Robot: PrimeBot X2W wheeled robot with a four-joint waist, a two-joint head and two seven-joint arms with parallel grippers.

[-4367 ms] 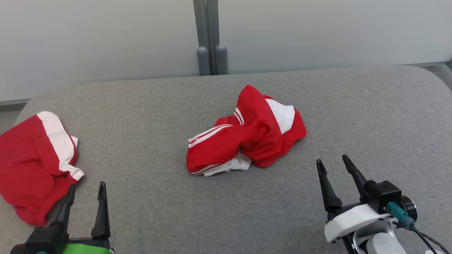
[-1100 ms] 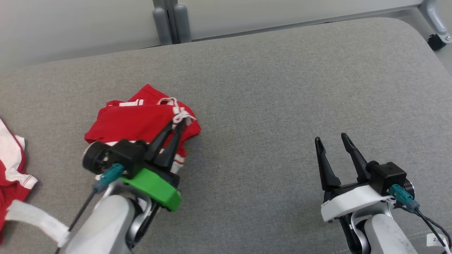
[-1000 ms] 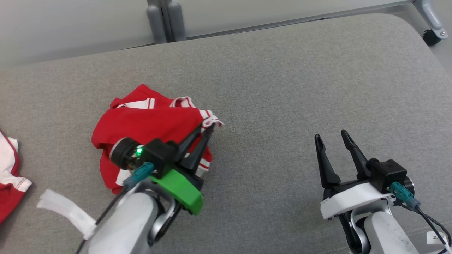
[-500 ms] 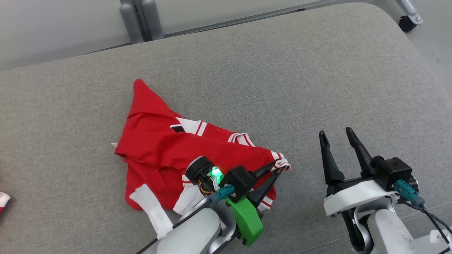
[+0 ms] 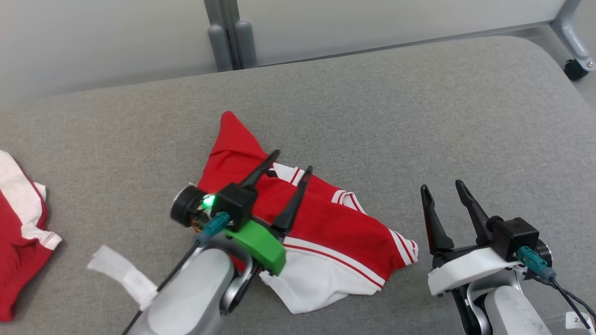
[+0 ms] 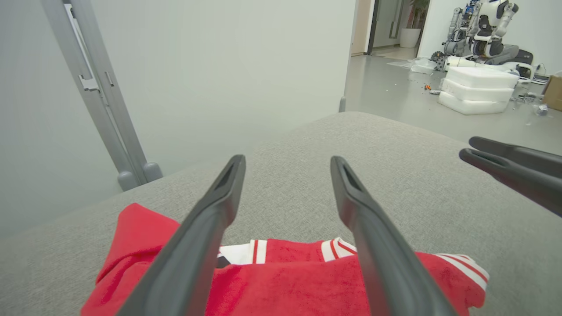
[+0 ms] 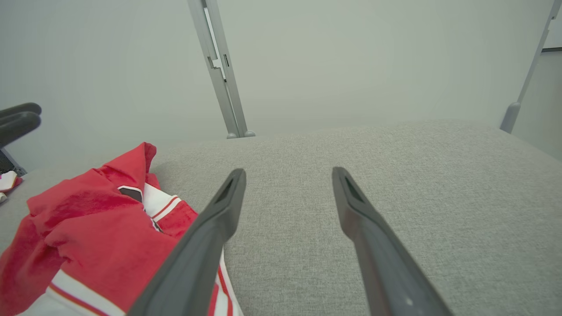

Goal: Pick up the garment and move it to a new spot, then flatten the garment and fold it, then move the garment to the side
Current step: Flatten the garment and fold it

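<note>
Grey padded table [image 5: 419,116]: I see a wide bare stretch to the right, room enough to spread cloth.
Garment [image 5: 335,223]: red with white trim, crumpled mid-table, partly under my left arm. I judge it light, limp and prone to bunching, so I'd grip the striped hem corners.
Second red garment [image 5: 18,232]: at the left edge, well apart, not in my way.
Left gripper [image 5: 293,160]: fingers spread wide over the garment, holding nothing.
Right gripper [image 5: 441,185]: spread wide, empty, just beside the garment's right corner.
</note>
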